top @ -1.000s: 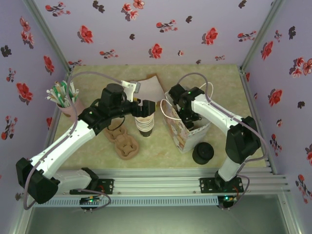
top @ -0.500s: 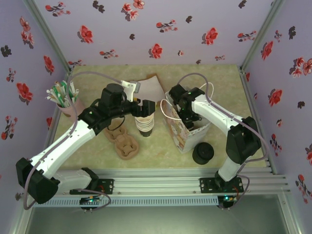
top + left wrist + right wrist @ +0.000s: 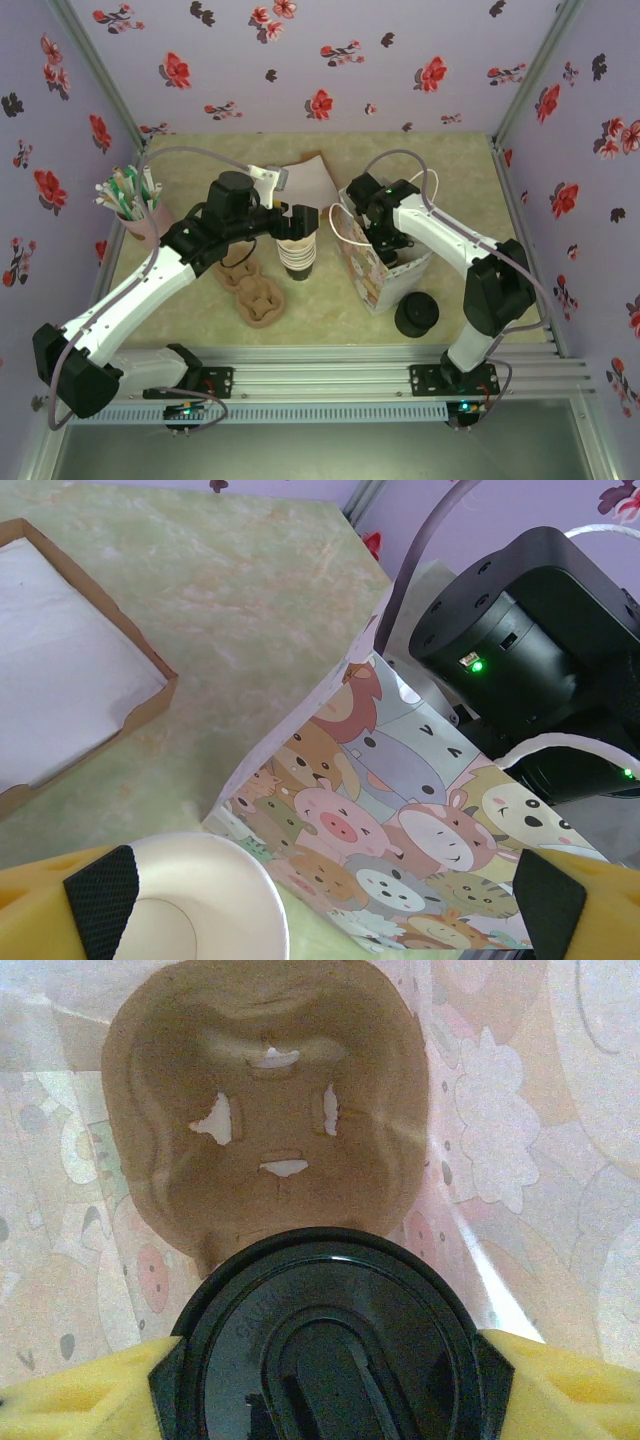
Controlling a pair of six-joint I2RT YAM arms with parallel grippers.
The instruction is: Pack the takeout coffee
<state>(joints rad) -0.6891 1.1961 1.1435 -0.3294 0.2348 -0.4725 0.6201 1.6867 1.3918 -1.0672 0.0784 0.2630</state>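
right tool [image 3: 325, 1395] clamped on takeout coffee [image 3: 325, 1335] inside bag [image 3: 560, 1080], above cup carrier [image 3: 270, 1110]; left tool [image 3: 322, 900] apart over cup stack [image 3: 190, 905].

The takeout coffee [image 3: 330, 1345] shows from above as a round black lid with a raised oval in the middle; the cup under it is hidden. It seems upright, clamped by the right gripper [image 3: 325, 1395] inside the paper bag [image 3: 530, 1110], with a brown carrier [image 3: 265, 1090] lying beyond it.

I see the right gripper [image 3: 320, 1395] pinching the coffee [image 3: 325, 1325] by its black lid — below it, a brown tray [image 3: 265, 1110] lies in the bag [image 3: 520, 1110].
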